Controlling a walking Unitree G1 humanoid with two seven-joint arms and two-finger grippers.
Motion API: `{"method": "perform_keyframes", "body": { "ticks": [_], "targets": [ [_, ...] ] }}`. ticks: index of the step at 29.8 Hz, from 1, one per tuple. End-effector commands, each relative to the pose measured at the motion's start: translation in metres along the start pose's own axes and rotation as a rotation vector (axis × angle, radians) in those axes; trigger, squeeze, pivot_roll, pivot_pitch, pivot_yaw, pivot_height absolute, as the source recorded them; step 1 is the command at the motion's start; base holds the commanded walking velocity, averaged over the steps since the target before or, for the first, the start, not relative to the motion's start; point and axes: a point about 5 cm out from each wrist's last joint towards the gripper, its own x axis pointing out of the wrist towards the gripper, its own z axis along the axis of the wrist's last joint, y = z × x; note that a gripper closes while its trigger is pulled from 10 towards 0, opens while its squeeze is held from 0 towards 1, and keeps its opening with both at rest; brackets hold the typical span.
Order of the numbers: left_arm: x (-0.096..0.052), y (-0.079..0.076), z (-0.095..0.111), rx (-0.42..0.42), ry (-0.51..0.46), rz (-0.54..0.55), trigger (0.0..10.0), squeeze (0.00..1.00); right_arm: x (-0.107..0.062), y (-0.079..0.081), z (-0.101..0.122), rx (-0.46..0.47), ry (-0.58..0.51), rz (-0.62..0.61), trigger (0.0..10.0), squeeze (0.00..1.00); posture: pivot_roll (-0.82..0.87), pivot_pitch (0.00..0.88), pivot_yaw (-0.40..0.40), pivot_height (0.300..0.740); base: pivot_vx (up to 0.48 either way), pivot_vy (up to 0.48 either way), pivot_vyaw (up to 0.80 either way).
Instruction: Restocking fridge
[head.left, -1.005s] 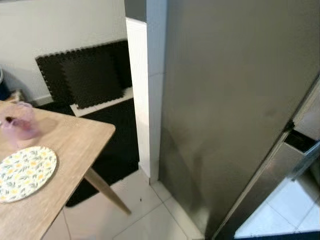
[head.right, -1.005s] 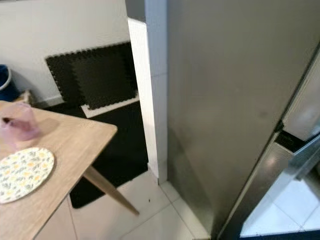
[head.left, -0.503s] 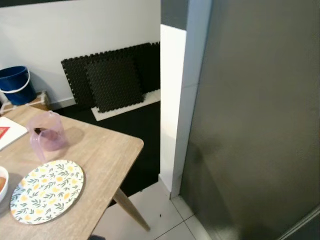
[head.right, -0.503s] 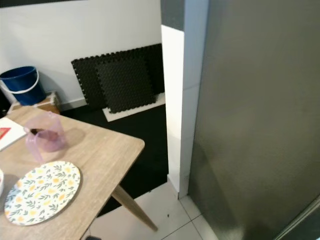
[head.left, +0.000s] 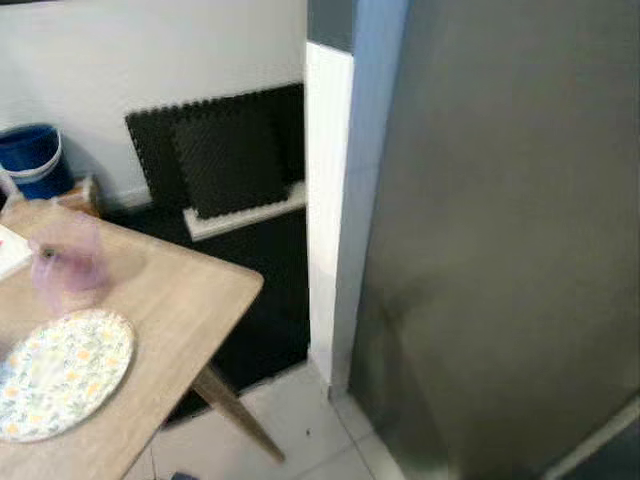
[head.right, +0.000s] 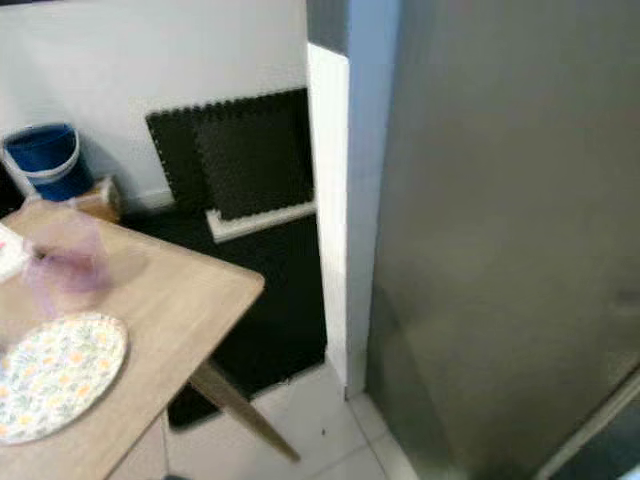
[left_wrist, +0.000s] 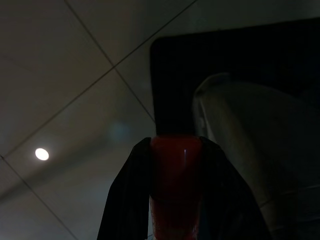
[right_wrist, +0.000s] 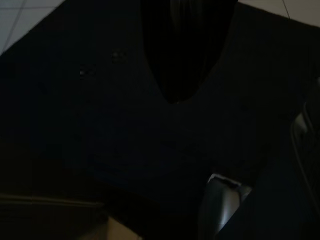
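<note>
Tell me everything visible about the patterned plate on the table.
The plate is round and shallow, cream-white with a scattered print of yellow flowers and green leaves, blurred here. It lies flat on the light wooden table, near the edge closest to the camera, its left side cut off by the frame. Nothing visible lies on it. A translucent pink jug stands just behind, apart from it.

A: What is the left gripper (left_wrist: 176, 165) holding?

B: A red thing (left_wrist: 176, 170), low in the middle of the frame. One black finger (left_wrist: 131, 195) sits on each side, pressed tight against it.

A: What is behind it?

B: A tiled floor (left_wrist: 65, 90) with thin lines, very dim. A small bright spot (left_wrist: 42, 154) shines at the left. A black mat (left_wrist: 240, 50) fills the upper right, and something pale and rounded (left_wrist: 240, 135) lies on the right.
</note>
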Motion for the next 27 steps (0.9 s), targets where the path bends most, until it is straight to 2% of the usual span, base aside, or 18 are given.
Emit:
{"method": "perform_keyframes", "body": {
  "ticks": [1,14,17,27],
  "targets": [
    [-0.0003,0.0017,-0.0013,0.009,0.009,0.007,10.0,0.0,0.0008,0.0019,0.0221,0.012,-0.086,-0.001,10.0,0.0,-0.1,0.0,0.055,0.74,0.0,0.0,0.0],
    [-0.0008,0.0037,-0.0019,0.023,0.014,0.011,10.0,0.0,0.0009,0.0022,0.0215,0.015,-0.081,0.002,10.0,0.0,-0.09,0.0,0.056,0.74,0.0,0.0,0.0],
    [-0.0009,0.0047,-0.0015,0.026,0.014,0.012,10.0,0.0,0.001,0.003,0.0214,0.007,-0.077,0.007,10.0,0.0,-0.09,0.0,0.057,0.74,0.0,0.0,-0.41],
    [-0.001,0.0062,-0.0004,0.038,0.013,0.014,10.0,0.0,0.0012,0.0047,0.0217,0.001,-0.072,0.014,10.0,0.0,-0.09,0.0,0.057,0.74,0.0,0.0,-0.8]
  ]
}}
